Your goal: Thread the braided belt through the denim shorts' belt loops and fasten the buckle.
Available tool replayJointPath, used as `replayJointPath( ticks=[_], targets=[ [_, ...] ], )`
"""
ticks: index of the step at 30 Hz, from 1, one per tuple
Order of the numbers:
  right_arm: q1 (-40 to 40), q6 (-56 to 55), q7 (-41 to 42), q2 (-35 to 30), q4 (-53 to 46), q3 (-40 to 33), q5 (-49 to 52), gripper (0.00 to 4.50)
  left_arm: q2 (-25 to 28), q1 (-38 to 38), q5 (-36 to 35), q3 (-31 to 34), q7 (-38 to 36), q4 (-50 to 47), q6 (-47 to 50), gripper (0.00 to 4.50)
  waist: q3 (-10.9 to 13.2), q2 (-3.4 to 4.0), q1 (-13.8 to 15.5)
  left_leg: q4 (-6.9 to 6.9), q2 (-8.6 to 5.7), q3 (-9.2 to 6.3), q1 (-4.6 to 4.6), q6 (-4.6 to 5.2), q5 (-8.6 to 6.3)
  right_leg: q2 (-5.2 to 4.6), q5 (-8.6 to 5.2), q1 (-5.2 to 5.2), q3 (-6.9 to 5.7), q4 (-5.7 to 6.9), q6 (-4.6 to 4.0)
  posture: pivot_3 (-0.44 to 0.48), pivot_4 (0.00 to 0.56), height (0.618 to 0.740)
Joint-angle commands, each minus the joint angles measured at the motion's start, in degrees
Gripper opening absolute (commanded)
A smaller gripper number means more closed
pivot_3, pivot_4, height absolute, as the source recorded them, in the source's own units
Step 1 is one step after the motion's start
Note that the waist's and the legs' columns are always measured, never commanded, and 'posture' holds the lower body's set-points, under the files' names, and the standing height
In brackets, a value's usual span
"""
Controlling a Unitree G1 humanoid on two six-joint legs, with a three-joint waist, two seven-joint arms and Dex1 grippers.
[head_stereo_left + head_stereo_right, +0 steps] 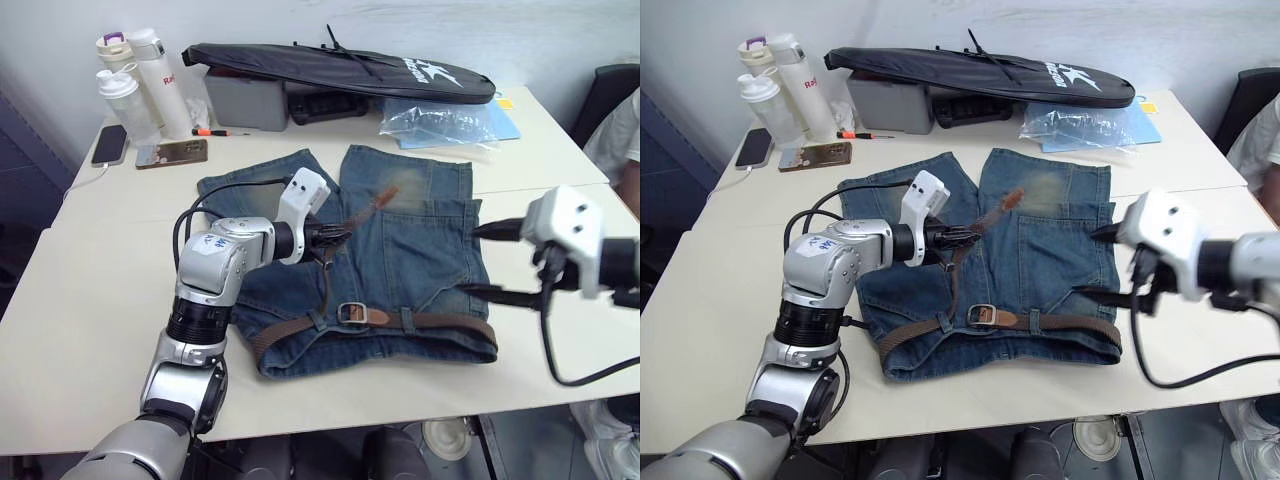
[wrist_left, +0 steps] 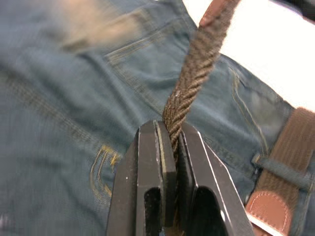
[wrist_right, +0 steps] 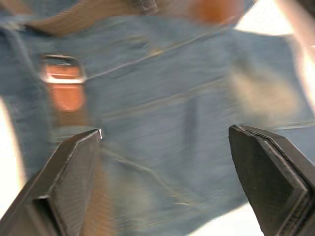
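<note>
Left claw [image 2: 170, 147]: clenched on the braided belt [image 1: 450, 322], pinching the free woven tail above the shorts.
Right claw [image 3: 165, 182]: released, fingers wide apart, hovering over the right edge of the denim shorts [image 1: 420, 250] beside the waistband.
Belt position: runs along the waistband at the near edge of the shorts, under the belt loops [image 1: 405, 320]; the tail passes the buckle [image 1: 352, 313] and rises toward the left claw, its leather tip [image 1: 385, 197] sticking out in the air beyond it.
Buckle: silver frame at mid-waistband, flat on the denim; whether the prong is seated I cannot tell.
Handling, as I judge it: belt is light, limp and grippy, so it sags and twists unless held near the tip; the smooth leather end is stiffer and better for feeding.
Shorts: soft, likely to bunch and drag if the belt is pulled hard.
Worktop [image 1: 100, 280]: pale, smooth.
Room: bottles [image 1: 140, 80], a phone [image 1: 108, 145], a black bag [image 1: 330, 65] and a plastic pouch [image 1: 440, 122] at the far side.
</note>
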Motion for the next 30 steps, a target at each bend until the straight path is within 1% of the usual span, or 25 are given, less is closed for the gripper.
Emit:
replayJointPath(
  ticks=[1,3,5,7,9,14,20,29,30],
  targets=[
    [1.6,-4.5,-6.1,4.2,-4.0,4.0,-2.6,4.47,1.3,0.4,-0.3,-1.2,0.8,-0.7,-0.7,0.00,0.0,0.08,0.1,0.00,-0.01,0.00,-0.01,-0.01,0.01,-0.03,0.00,-0.03,0.01,0.02,0.00,0.000,0.150,0.652],
    [4.1,-9.6,-9.7,7.6,-4.7,9.5,-7.5,4.47,2.4,0.7,0.2,-2.8,0.8,-0.8,-1.9,0.00,0.0,0.03,0.1,-0.01,-0.02,0.01,0.01,-0.05,0.01,-0.02,0.00,-0.03,0.02,0.02,0.00,0.000,0.150,0.652],
    [6.4,-14.2,-10.6,7.3,-4.6,13.2,-12.2,4.47,3.0,0.8,0.1,-3.5,0.9,-0.9,-2.3,0.00,0.0,0.04,0.1,-0.06,-0.02,0.00,0.01,-0.07,0.01,0.00,0.00,-0.04,0.01,-0.02,0.00,0.000,0.150,0.652],
    [9.0,-18.1,-11.9,8.5,-4.5,16.8,-15.6,4.47,3.4,0.9,0.1,-4.0,1.1,-0.9,-2.8,0.00,0.0,0.07,0.4,-0.07,-0.02,0.01,-0.03,-0.08,0.01,-0.03,0.00,-0.08,0.03,-0.02,0.01,0.000,0.150,0.652],
    [10.5,-20.8,-13.1,9.7,-4.1,19.6,-17.9,4.47,3.9,0.9,0.1,-4.7,1.1,-0.8,-3.4,0.00,0.0,0.06,0.5,-0.02,-0.04,0.03,-0.03,-0.07,0.01,-0.05,0.01,-0.06,0.06,-0.03,0.03,0.000,0.150,0.652],
    [12.4,-25.1,-14.1,9.7,-2.3,24.5,-23.7,4.47,4.8,1.1,-0.2,-5.6,1.0,-1.2,-3.8,0.00,0.0,0.05,0.6,0.02,-0.05,0.03,-0.01,-0.08,0.01,-0.03,0.01,-0.05,0.06,0.00,0.04,0.000,0.150,0.652],
    [11.8,-29.3,-16.8,11.2,1.7,25.7,-28.6,4.47,5.8,1.3,-0.3,-6.5,0.7,-1.3,-4.6,0.00,0.0,0.06,1.0,0.04,-0.05,0.03,-0.02,-0.08,0.01,-0.01,0.01,-0.06,0.06,0.01,0.04,0.000,0.150,0.652],
    [10.0,-31.6,-17.6,13.5,4.4,25.4,-30.1,4.47,5.8,1.9,-0.5,-6.9,0.8,-1.1,-5.1,0.00,0.0,0.07,1.1,0.09,-0.04,0.03,-0.01,-0.08,0.01,0.06,0.01,-0.06,0.07,0.03,0.04,0.000,0.150,0.652],
    [9.9,-31.5,-17.6,13.8,4.4,25.6,-30.1,4.23,5.9,2.0,-0.5,-7.0,0.8,-1.2,-5.2,0.00,0.0,0.08,1.1,0.09,-0.04,0.03,-0.01,-0.08,0.01,0.06,0.01,-0.06,0.07,0.04,0.04,0.000,0.150,0.652]
  ],
)
